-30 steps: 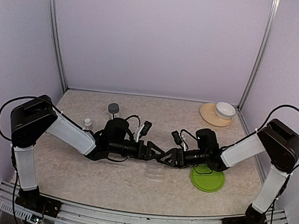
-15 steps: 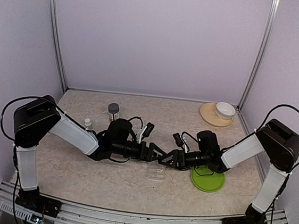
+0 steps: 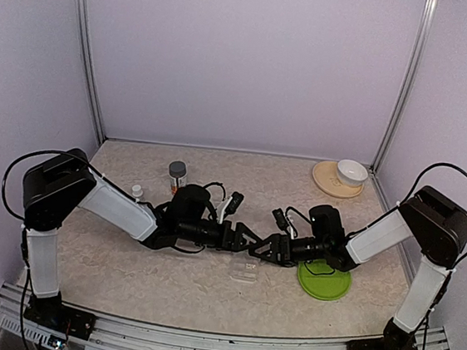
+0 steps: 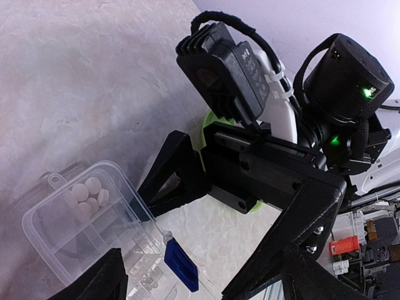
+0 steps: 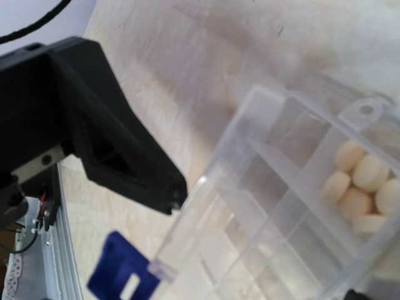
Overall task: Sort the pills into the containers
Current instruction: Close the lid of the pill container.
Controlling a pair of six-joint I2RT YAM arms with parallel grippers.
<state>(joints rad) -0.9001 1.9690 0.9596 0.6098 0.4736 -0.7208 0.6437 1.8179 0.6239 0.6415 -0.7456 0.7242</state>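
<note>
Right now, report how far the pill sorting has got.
Done: one corner compartment of the clear pill box holds a cluster of round pale pills. In hand: nothing; the left tool and right tool hang open at the box, both empty. Left: the neighbouring compartments look bare or nearly so.

Round green plate (image 3: 326, 287) lying flat on speckled table (image 3: 123, 272), white bowl (image 3: 352, 172) sitting on tan dish (image 3: 327, 179) (back right corner), grey-capped bottle (image 3: 177, 172) and smaller white-capped bottle (image 3: 137, 190) standing upright at left.
</note>
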